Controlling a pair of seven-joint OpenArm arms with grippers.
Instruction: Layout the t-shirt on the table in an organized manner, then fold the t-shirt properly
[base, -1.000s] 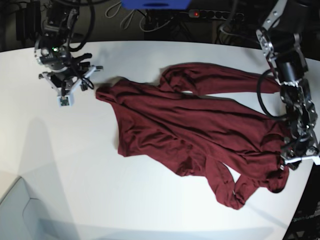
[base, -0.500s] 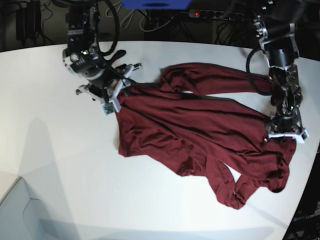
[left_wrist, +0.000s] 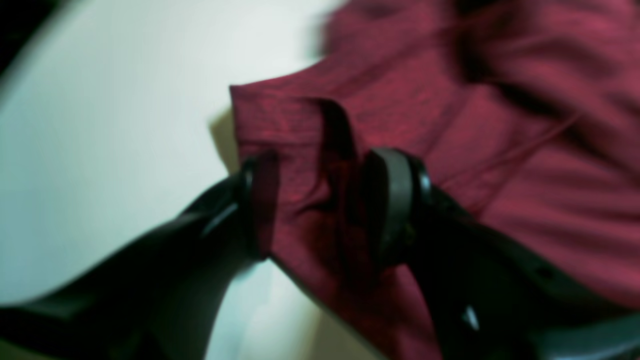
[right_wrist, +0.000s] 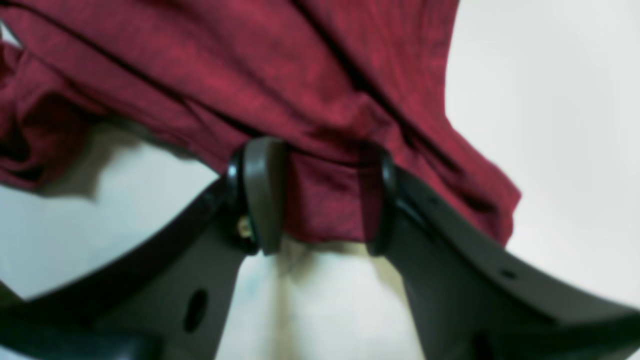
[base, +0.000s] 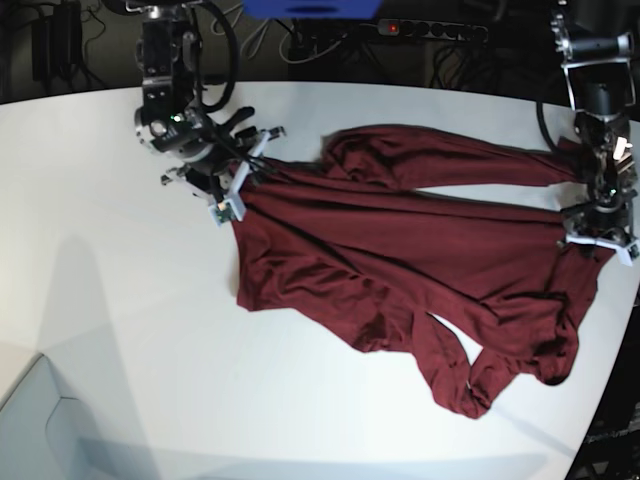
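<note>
The dark maroon t-shirt (base: 400, 250) lies crumpled across the white table (base: 120, 330), with one sleeve stretched along the back and a bunched end at the front right. At the shirt's far left corner, my right gripper (base: 235, 185) has its jaws apart astride the cloth edge (right_wrist: 325, 205). The left gripper (base: 598, 232) is at the shirt's right edge near the table rim. Its fingers (left_wrist: 395, 200) also stand apart, with a wrinkled fold of the t-shirt (left_wrist: 310, 200) lying between them. Both wrist views are blurred.
A power strip (base: 430, 30) and cables lie beyond the table's far edge. The table's curved rim (base: 612, 340) runs close to the shirt on the right. White table surface spreads to the left and front of the shirt.
My right gripper travelled from the bare table at far left onto the shirt's left corner. The left gripper moved from the shirt's lower right up along its right edge. The shirt's left corner shifted inward and its back right edge outward.
</note>
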